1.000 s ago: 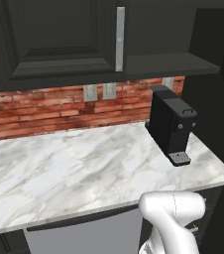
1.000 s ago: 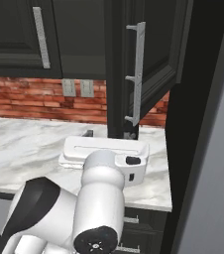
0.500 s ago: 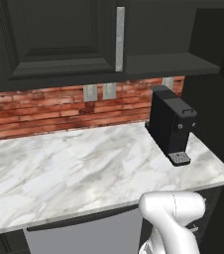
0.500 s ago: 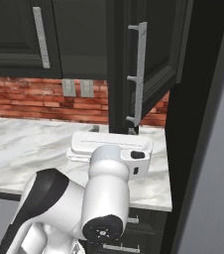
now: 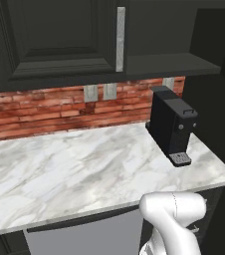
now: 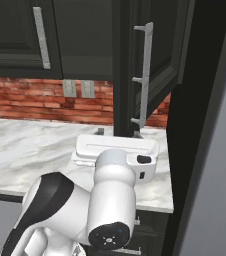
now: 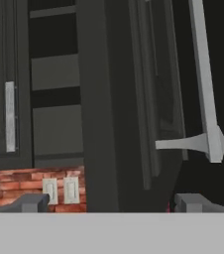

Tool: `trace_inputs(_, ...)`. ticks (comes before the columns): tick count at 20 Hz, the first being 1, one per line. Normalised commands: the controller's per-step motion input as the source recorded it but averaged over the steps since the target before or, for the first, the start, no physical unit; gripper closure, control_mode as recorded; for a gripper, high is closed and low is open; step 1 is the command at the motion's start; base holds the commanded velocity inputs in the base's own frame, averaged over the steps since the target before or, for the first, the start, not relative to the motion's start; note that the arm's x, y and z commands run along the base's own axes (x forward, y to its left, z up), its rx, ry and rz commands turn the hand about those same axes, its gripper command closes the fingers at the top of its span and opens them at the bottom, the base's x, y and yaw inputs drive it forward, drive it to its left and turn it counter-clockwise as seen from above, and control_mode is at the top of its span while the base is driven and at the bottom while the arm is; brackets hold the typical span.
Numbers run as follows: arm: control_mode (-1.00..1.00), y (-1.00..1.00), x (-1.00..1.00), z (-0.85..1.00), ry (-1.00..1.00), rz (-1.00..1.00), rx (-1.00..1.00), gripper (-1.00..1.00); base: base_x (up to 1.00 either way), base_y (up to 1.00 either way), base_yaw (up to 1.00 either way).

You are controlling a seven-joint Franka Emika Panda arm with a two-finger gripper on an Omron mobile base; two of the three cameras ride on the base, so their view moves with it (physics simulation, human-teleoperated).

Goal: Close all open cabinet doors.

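A long marble counter [image 5: 74, 174] runs under a row of black wall cabinets, with a red brick wall [image 5: 45, 112] between them. In the left base view a closed cabinet door [image 5: 59, 40] hangs above the counter, its silver bar handle [image 5: 120, 39] standing upright along the door's right edge. To the right of that door the cabinet stands open, showing a dark shelf [image 5: 169, 64].

In the right base view an open cabinet door [image 6: 157, 55] swings out toward the camera, edge-on, just right of the middle. Its long silver handle [image 6: 144, 75] faces right and sits above the far right end of the counter. Another closed door [image 6: 20, 35] with its own upright handle [image 6: 41, 37] shows at the upper left.

A black coffee machine [image 5: 171, 124] stands on the right end of the counter, against the brick. The white arm [image 6: 110, 200] rises in front of the counter, reaching toward the open door.

Two pale wall sockets [image 5: 99, 92] sit side by side on the brick below the closed door.

In the hand view the gripper [image 7: 111, 202] points at the open door's edge, below the door handle. Its two fingertips [image 7: 32, 202] are spread wide apart, with the door's edge between them.
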Motion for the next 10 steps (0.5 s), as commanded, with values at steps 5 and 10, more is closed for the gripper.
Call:
trace_inputs(5, -1.0, -0.01, 0.0, -0.02, 0.0, 0.0, 0.0, -1.0, 0.0, 0.0, 0.0)
trace_inputs(10, -1.0, -0.17, 0.0, 0.0, 0.0, 0.0, 0.0, -1.0, 0.0, 0.0, 0.0)
